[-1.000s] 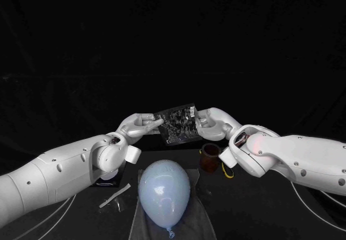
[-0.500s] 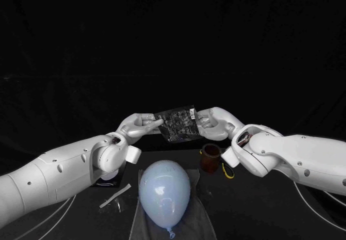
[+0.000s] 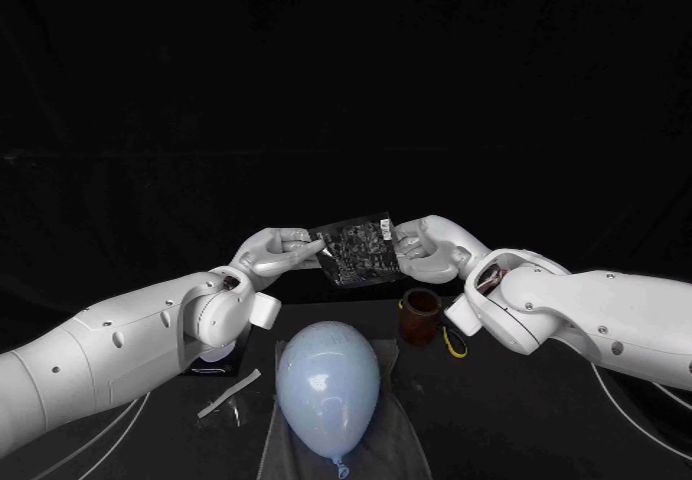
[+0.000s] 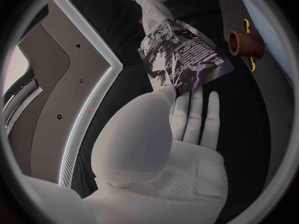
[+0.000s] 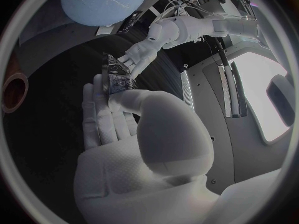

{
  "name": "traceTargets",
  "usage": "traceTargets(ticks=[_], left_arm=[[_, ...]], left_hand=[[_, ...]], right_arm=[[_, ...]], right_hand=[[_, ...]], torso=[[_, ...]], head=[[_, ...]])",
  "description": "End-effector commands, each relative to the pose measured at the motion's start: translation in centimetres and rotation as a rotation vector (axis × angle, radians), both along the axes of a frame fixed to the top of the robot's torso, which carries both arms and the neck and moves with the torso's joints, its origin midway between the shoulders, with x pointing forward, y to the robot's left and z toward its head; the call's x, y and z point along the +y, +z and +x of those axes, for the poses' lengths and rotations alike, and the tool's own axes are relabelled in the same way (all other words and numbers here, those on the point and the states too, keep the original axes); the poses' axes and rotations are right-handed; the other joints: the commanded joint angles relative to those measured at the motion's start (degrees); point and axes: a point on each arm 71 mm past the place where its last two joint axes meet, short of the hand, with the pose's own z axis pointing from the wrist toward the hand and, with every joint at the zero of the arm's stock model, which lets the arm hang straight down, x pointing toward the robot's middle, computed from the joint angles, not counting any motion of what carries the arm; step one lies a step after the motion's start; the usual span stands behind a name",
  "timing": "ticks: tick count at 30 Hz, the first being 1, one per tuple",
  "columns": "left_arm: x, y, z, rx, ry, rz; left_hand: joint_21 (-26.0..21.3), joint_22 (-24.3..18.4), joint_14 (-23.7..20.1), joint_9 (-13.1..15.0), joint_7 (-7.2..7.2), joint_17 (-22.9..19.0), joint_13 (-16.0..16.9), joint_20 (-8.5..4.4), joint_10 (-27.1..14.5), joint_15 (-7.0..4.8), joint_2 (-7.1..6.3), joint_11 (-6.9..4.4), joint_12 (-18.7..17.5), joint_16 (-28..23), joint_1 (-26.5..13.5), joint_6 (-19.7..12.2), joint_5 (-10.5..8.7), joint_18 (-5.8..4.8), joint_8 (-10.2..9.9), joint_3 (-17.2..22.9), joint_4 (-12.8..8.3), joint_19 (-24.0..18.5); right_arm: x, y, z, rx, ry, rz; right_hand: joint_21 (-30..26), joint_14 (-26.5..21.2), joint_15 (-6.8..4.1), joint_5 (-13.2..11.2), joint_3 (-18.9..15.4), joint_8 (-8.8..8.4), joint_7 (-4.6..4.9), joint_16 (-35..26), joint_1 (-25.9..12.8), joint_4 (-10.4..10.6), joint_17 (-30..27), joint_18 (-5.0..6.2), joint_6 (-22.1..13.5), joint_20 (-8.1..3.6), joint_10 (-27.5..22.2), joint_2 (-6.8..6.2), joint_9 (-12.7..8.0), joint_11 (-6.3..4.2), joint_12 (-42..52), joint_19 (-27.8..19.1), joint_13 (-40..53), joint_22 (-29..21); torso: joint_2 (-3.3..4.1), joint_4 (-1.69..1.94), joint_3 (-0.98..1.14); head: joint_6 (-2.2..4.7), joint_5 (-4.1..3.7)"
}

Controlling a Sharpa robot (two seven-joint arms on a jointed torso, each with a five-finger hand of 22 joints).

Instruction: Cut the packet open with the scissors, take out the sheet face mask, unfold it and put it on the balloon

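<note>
At frame centre, the left hand (image 3: 277,250) and right hand (image 3: 421,245) each pinch one side of the dark packet (image 3: 356,250). They hold it above the balloon (image 3: 329,385), probably to reach the mask inside.

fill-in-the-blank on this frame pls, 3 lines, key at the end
1. The left hand and right hand grip the packet from ____ sides.
2. The packet is held ____ the table, not resting on it.
3. The balloon lies on the table with ____ mask on it.
Missing: opposite; above; no.
</note>
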Motion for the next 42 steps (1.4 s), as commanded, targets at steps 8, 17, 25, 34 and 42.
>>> traceTargets(ticks=[8, 17, 25, 34, 42], left_arm=[[1.5, 0.3, 0.5, -0.024, 0.079, -0.006], [1.3, 0.3, 0.4, -0.021, 0.067, -0.011], [0.9, 0.3, 0.0, -0.023, 0.007, 0.004], [2.9, 0.4, 0.0, -0.104, -0.002, 0.108], [5.5, 0.9, 0.5, -0.194, 0.073, 0.193]], left_hand=[[0.2, 0.1, 0.5, 5.3, 0.50, 0.2, 0.1, -0.09, 0.6, -0.04, -0.13, 0.02, -0.4, -0.5, -0.8, -0.3, 0.20, 0.64, 2.5, 1.2, -0.1, 0.4], [0.2, 0.1, 0.6, 5.9, 0.59, 0.3, 0.2, -0.10, 0.7, 0.02, -0.37, 0.15, -0.5, -0.8, -1.4, -0.6, 0.19, 0.59, 2.7, 2.1, -0.4, 0.5], [-0.9, -0.3, -3.1, 5.5, 4.00, -0.1, -0.5, 0.04, -6.5, 1.92, -3.93, 2.61, -2.0, -3.6, -4.0, -5.7, 0.06, -0.87, -0.2, 2.2, -0.4, -1.4], [-1.7, -1.1, -11.1, 2.0, 5.45, -1.5, -0.2, 0.04, -16.7, 5.31, -11.77, 6.25, -1.2, -8.1, -8.5, -12.9, 0.19, -4.53, -6.1, -5.4, -0.5, -15.0], [-1.5, -1.0, -21.2, 0.7, 4.66, -4.2, -0.1, 0.04, -20.4, 6.52, -11.22, 6.69, -1.0, -11.6, -7.8, -13.8, 0.20, -4.66, -7.2, -11.4, -1.4, -15.0]], right_arm=[[-0.7, -0.2, -0.1, 0.016, -0.001, -0.029], [-0.7, 0.0, 0.0, -0.019, -0.020, -0.048], [-0.5, 0.1, 0.3, -0.046, -0.042, -0.083], [-0.5, -0.3, 0.7, -0.017, -0.058, -0.147], [-0.2, -0.9, 0.7, 0.013, -0.033, -0.250]], right_hand=[[-0.6, -2.6, 1.36, 0.3, 3.6, -0.96, 3.41, -1.3, 0.8, -2.3, -1.4, 0.32, -1.3, 0.79, -1.8, 0.66, -0.4, 0.35, -0.7, -2.1, -0.1, -0.5], [3.2, 4.9, -2.03, 0.1, -4.2, 1.30, 0.93, 3.9, 1.2, -1.0, -0.2, 1.37, 3.1, -1.74, 5.8, 1.49, 0.7, -2.57, 3.0, 3.9, 0.9, 0.2], [4.1, 7.0, -3.04, 0.1, -3.8, 1.00, -0.06, 4.7, 0.9, -1.1, 0.6, 1.29, 5.5, -2.85, 8.4, 0.96, 0.7, -3.54, 2.4, 5.8, 0.6, 0.0], [4.4, 7.4, -3.26, 0.1, -3.7, 0.80, -0.29, 4.8, 0.8, -1.2, 0.9, 1.28, 6.2, -3.10, 9.1, 0.66, 0.6, -3.75, 1.9, 6.2, 0.4, -0.1], [4.4, 7.6, -3.32, 0.1, -3.7, 0.73, -0.37, 4.8, 0.8, -1.3, 0.9, 1.28, 6.4, -3.17, 9.3, 0.54, 0.6, -3.81, 1.7, 6.3, 0.4, -0.1]], torso=[[0.00, -0.01, 0.00], [-0.01, 0.00, 0.00], [-0.01, 0.02, -0.05], [0.03, 0.02, 0.02], [-0.03, 0.02, -0.02]], head=[[-0.01, 0.02], [0.02, 0.00], [0.01, 0.05], [-0.04, -0.17], [-0.13, -0.34]])
